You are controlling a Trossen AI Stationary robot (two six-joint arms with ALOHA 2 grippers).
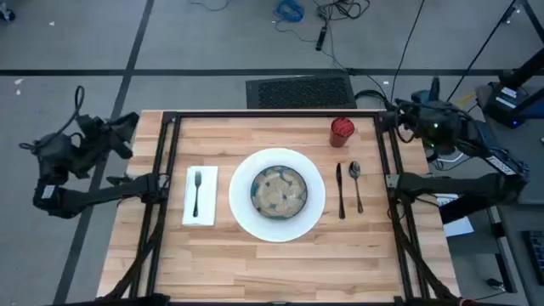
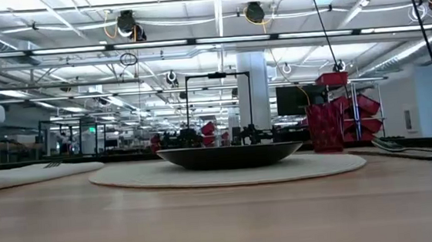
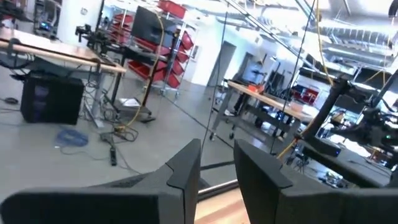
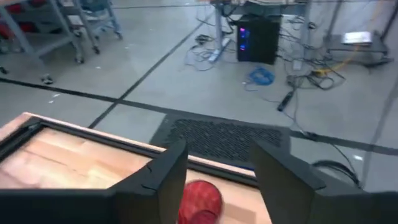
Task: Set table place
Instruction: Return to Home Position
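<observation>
Grey-green bowl (image 1: 278,190) sits centred on white placemat (image 1: 242,205).

Black floor mat (image 1: 299,89), blue cable (image 1: 289,10) (coiled) beyond it.

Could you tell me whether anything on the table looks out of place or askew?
Nothing stands out: bowl centred on the placemat, fork straight on the napkin, knife and spoon side by side, red cup upright. The left gripper and right gripper wait beside the table.
</observation>
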